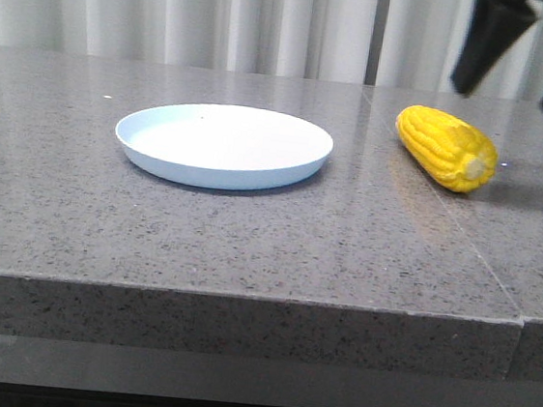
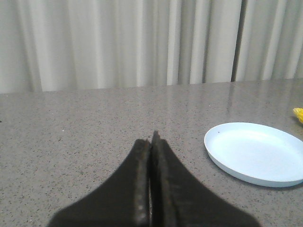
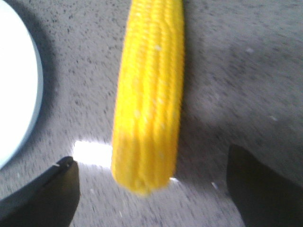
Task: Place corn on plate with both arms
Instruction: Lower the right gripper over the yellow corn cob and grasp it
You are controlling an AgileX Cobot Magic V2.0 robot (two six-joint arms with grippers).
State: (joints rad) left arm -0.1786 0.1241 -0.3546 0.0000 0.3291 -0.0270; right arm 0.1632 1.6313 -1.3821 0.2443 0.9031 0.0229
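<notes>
The yellow corn (image 1: 447, 147) lies on the grey table to the right of the pale blue plate (image 1: 221, 144), its pale stub end facing the front. My right gripper (image 1: 529, 67) hangs open above and just behind the corn. In the right wrist view the corn (image 3: 149, 94) runs lengthwise between the spread jaws of the right gripper (image 3: 151, 158), untouched, and the plate's edge (image 3: 14, 94) shows beside it. My left gripper (image 2: 152, 140) is shut with nothing in it, high over bare table to the left of the plate (image 2: 255, 151). It does not show in the front view.
The grey speckled table (image 1: 248, 240) has a seam (image 1: 463, 233) running from the corn toward its front edge. White curtains (image 1: 223, 14) hang behind the table.
</notes>
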